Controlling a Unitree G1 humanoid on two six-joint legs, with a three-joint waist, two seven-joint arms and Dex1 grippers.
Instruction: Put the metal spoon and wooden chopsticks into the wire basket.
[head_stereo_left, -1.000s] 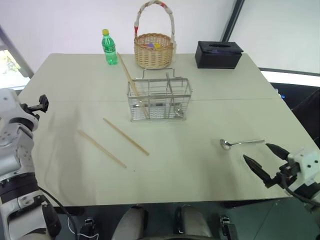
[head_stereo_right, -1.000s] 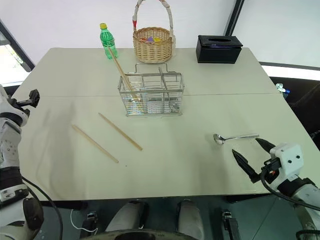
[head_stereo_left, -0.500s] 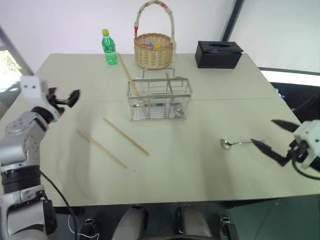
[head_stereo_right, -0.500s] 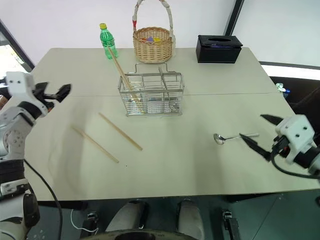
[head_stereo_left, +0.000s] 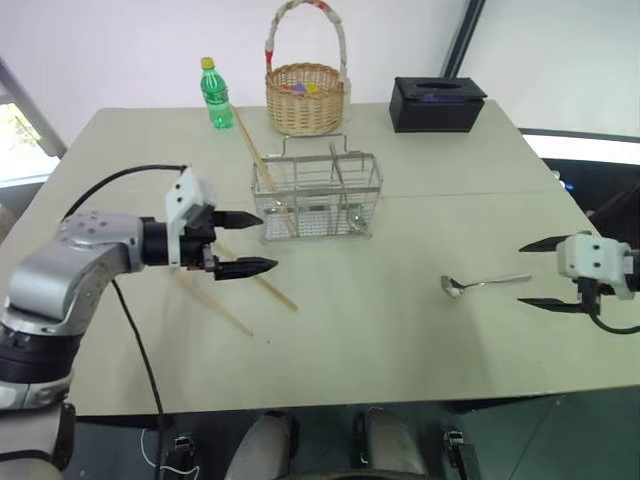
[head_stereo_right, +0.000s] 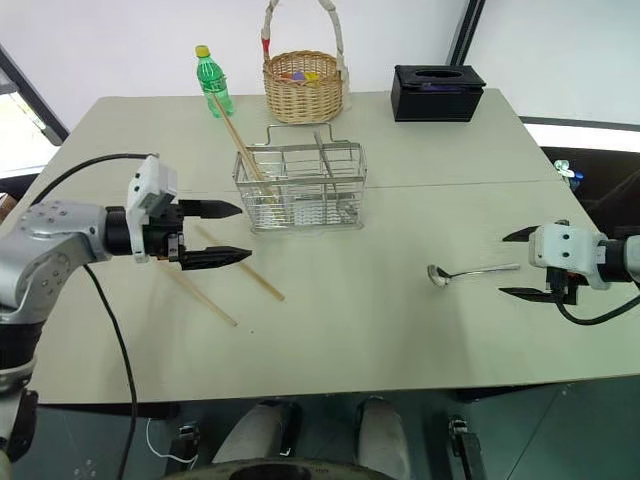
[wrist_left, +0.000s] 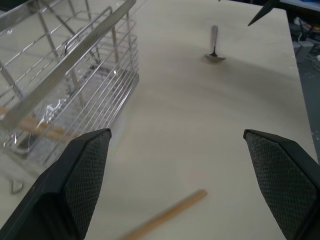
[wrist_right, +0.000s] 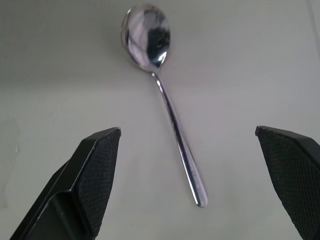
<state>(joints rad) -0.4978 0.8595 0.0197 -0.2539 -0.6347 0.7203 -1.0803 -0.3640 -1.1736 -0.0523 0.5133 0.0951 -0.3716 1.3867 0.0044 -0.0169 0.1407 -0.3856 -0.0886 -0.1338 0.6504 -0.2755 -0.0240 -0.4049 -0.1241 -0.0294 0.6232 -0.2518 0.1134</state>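
Because the small shiny metal spoon (head_stereo_left: 483, 285) lies flat on the pale surface (head_stereo_left: 400, 340), well apart from the silver wire basket (head_stereo_left: 317, 197), the right gripper (head_stereo_left: 534, 272) faces its handle with jaws wide and empty; the left gripper (head_stereo_left: 244, 242), equally wide and empty, hangs over two loose light-tan wooden chopsticks (head_stereo_left: 252, 273).

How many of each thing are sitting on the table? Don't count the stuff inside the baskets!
Wooden chopsticks: 2
Metal spoon: 1
Baskets: 2, the wire basket and the wicker basket
Green bottle: 1
Black box: 1
Total: 7

Metal spoon (head_stereo_left: 483, 285) right of wire basket (head_stereo_left: 318, 198)
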